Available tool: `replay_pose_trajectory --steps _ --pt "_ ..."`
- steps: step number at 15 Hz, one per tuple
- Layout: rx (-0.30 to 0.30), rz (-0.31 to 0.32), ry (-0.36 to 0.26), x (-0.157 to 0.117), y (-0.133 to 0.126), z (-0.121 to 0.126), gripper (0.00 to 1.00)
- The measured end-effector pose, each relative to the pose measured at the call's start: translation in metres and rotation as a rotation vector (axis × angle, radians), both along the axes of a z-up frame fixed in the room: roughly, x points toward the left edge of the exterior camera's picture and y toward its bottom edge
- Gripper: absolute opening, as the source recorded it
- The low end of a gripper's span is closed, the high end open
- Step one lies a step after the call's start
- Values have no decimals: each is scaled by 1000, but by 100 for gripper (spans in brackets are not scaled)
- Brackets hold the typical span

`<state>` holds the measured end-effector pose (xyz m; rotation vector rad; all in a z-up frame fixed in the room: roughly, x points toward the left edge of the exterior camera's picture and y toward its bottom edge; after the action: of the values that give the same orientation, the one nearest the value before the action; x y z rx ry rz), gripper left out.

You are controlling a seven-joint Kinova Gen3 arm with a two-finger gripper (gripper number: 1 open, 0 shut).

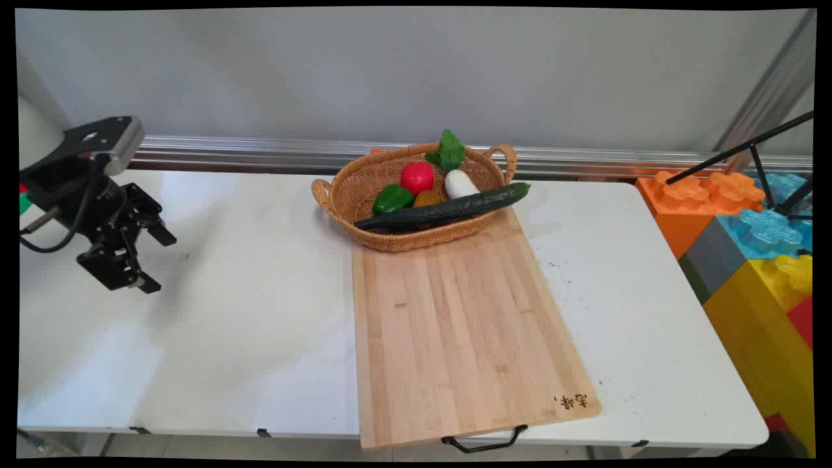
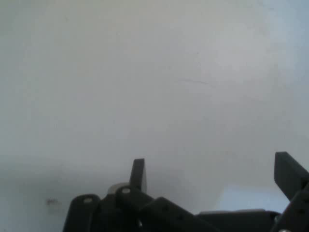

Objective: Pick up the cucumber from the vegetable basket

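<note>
At the bottom edge of the frame, right of centre, a black metal handle (image 1: 484,444) hangs off the near end of a long wooden cutting board (image 1: 455,318), which runs up the middle of the white table (image 1: 227,325) and carries a small burnt stamp at its lower right corner. The board's top is bare. At the left edge, about mid-height, the gripper (image 1: 156,260) hangs above the bare table with its fingers spread wide and nothing between them; the hand view shows the same, the gripper (image 2: 212,176) parted over plain white surface. It is well apart from everything else, the board being the nearest thing. Further up, at centre, a wicker basket (image 1: 344,195) with two handles sits touching or overlapping the board's far end. A long dark cucumber (image 1: 442,209) lies slantwise across its front rim, and behind it rest a green pepper (image 1: 392,198), a small orange piece (image 1: 426,198), a red tomato (image 1: 416,177), a white radish-like piece (image 1: 459,184) and a leafy green (image 1: 448,151). At the right edge stand large orange, blue and yellow toy blocks (image 1: 754,221). No step is in hand: the arm touches nothing.
</note>
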<state>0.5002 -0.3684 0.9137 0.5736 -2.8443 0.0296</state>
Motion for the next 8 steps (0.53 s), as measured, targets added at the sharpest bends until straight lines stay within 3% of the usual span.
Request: replay_pose_trajectory --steps 4,8 --pt "-41 13 21 -9 -9 -2 100" --pt "-104 22 51 -36 -30 7 100"
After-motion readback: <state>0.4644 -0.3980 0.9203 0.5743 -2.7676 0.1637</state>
